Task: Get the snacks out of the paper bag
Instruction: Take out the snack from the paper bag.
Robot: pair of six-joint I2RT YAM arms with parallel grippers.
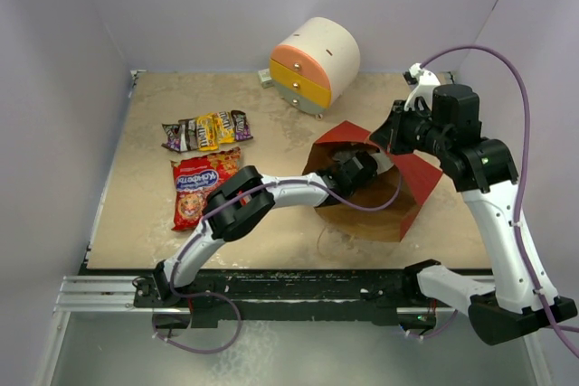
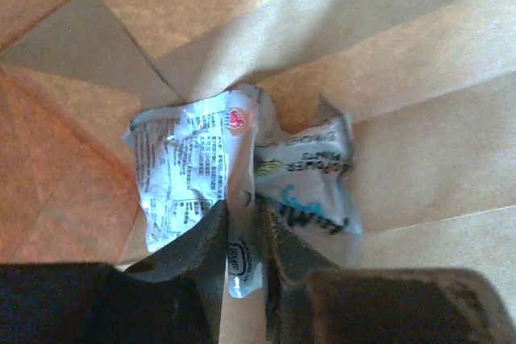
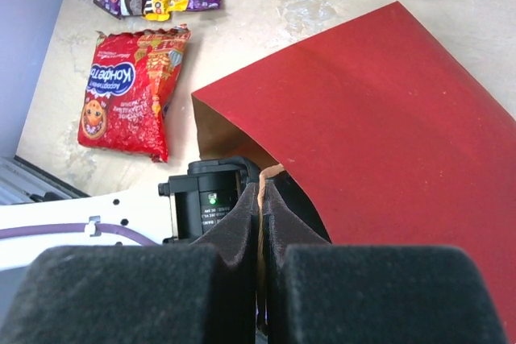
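A crinkly silver-grey foil packet (image 2: 189, 171) is lying deep inside the tall paper bag (image 1: 412, 187), red outside and brown kraft inside, and is touching a second foil packet (image 2: 310, 167) just beside it on the kraft lining. The left hand (image 2: 242, 213) is reaching in through the bag's mouth and clenching on a printed flap of foil that looks to belong to the first packet. Its dark fingers (image 2: 201, 255) are standing nearly together with the flap between them. The bag is lying on its side on the beige worktop (image 1: 136, 223), its mouth facing left. The right hand (image 3: 260, 191) is gripping the bag's upper rim, its foam pads pressing together on the paper edge. Left of the bag and well apart from it, a large red crisp packet with a blue-white logo (image 1: 201, 189) is lying flat. Just beyond it, small yellow, brown and purple candy packets (image 1: 208, 131) are lying side by side. A round white cabinet with orange-yellow drawers (image 1: 317, 65) is standing at the far side, behind the bag.
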